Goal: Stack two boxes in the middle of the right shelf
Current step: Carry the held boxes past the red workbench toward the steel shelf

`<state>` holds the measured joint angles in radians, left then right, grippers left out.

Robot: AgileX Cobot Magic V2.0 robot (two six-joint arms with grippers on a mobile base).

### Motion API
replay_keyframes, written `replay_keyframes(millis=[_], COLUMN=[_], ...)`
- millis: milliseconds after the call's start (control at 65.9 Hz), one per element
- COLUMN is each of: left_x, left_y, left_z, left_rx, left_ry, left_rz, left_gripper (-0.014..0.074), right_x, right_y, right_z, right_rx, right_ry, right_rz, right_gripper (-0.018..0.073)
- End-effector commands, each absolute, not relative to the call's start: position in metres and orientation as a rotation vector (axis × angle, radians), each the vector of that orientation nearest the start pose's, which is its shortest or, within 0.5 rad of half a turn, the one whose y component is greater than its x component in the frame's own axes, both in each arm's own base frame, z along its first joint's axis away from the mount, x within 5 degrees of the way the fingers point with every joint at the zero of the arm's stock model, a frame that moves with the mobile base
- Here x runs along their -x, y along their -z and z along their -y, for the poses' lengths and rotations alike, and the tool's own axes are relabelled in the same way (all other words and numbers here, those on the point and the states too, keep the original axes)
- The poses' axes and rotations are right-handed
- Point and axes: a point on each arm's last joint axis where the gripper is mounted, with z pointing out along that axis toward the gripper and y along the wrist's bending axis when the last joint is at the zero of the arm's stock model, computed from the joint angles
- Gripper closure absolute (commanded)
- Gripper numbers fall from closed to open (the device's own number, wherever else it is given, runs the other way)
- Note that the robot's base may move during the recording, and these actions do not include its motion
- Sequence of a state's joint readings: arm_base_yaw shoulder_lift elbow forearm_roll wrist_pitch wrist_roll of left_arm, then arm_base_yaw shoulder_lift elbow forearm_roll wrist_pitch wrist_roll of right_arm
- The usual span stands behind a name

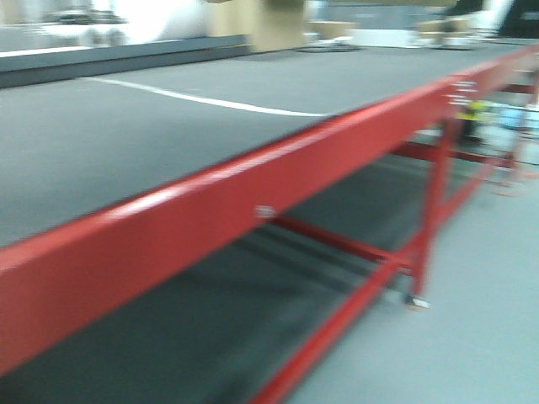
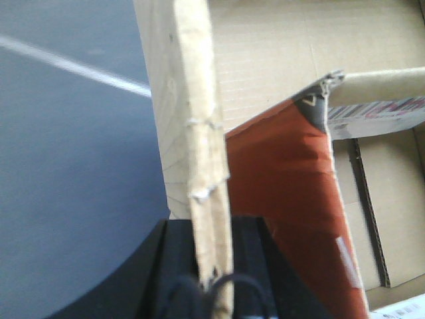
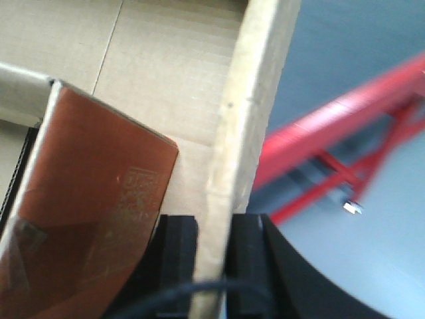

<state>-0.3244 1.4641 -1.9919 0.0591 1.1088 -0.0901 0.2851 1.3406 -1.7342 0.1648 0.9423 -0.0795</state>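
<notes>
A red metal shelf [image 1: 210, 210] with grey decking [image 1: 126, 135] is stretching across a pale grey floor [image 1: 488, 286] while bright light [image 1: 160, 21] is glaring behind.

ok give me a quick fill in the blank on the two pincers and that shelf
The left pincer and right pincer are each shut on a ____ box wall.
The shelf frame is painted ____.
A ____ line crosses the grey shelf surface.
Missing words: cardboard; red; white.
</notes>
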Motion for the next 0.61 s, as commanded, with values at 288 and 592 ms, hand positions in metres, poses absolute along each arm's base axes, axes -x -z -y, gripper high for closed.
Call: replay_keyframes(millis=[288,592], left_x=[-0.2643,-0.2643], left_y=[-0.5381,-0.5381], left_z=[0.0828,0.0828], left_rx=[-0.226,-0.226], left_ry=[0.195,0.195], left_rz=[-1.976,-1.976], left_gripper=[0.0708,0.0708], right_x=[-0.2484,-0.2484], right_y=[-0.5132,-0.5132], right_z=[-0.0828,-0.0828], right_rx=[0.351,0.351], right_ry=[-0.301,-0.301], right_rz=[-1.932,-1.932], right_gripper=[0.0712,0.0712])
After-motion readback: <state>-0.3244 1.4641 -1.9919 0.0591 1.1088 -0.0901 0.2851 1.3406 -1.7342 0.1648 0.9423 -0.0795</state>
